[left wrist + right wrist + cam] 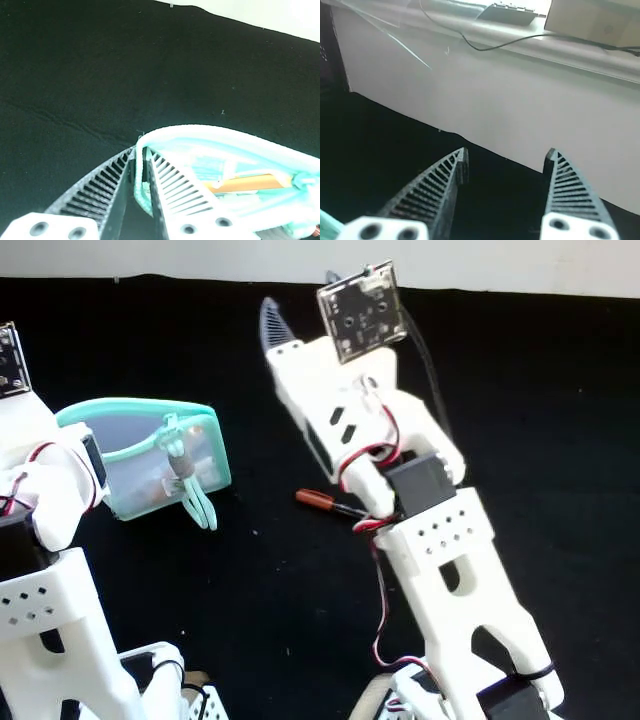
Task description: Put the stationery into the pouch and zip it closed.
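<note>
Teal pouch (150,455) sits at the table's (560,440) left side, well apart from the far edge, mouth looks open, an orange pencil (245,182) inside. Its teal loop (197,502) trails toward the near edge. Left gripper (140,150) is pinching the pouch rim at the end nearest the left edge. A red pen (322,502) lies mid-table, apart from the pouch, partly under the right arm. Right gripper (505,160) is raised, fingers spread, holding nothing, pointing at the far edge.
</note>
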You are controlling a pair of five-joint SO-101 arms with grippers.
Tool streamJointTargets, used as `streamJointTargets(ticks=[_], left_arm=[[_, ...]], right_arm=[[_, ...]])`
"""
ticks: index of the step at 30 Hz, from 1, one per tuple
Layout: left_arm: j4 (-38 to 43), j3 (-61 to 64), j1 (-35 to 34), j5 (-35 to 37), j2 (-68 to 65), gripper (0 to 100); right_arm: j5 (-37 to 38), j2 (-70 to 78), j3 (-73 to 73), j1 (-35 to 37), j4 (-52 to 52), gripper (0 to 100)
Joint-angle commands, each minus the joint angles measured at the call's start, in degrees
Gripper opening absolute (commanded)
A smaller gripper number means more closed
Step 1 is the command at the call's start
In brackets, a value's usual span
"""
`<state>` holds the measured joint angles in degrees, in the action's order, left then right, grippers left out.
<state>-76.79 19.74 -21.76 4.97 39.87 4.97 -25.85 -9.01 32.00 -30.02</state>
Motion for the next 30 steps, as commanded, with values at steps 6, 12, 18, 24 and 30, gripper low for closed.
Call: streamJointTargets(ticks=[6, 12, 18, 24, 30], left_arm=[[0.09, 1.71, -0.13, -0.44, -1.80, 1], [0.09, 1.71, -0.04, -0.44, -1.80, 1], [0.00, 1.71, -0.04, -0.44, -1.80, 1], [0.00, 1.71, -0.04, -0.44, -1.80, 1], [0.00, 1.71, -0.04, -0.44, -1.80, 1]], right_arm=[[5.10, -2.24, 2.42, -3.91, -9.10, 24.5], [7.12, -2.24, 1.98, -6.11, -14.37, 24.5], [7.12, -2.24, 1.89, -8.22, -20.97, 24.5], [7.12, -2.15, -1.71, -10.86, -24.84, 24.5], [7.21, -2.15, -11.30, -10.68, -24.57, 24.5]])
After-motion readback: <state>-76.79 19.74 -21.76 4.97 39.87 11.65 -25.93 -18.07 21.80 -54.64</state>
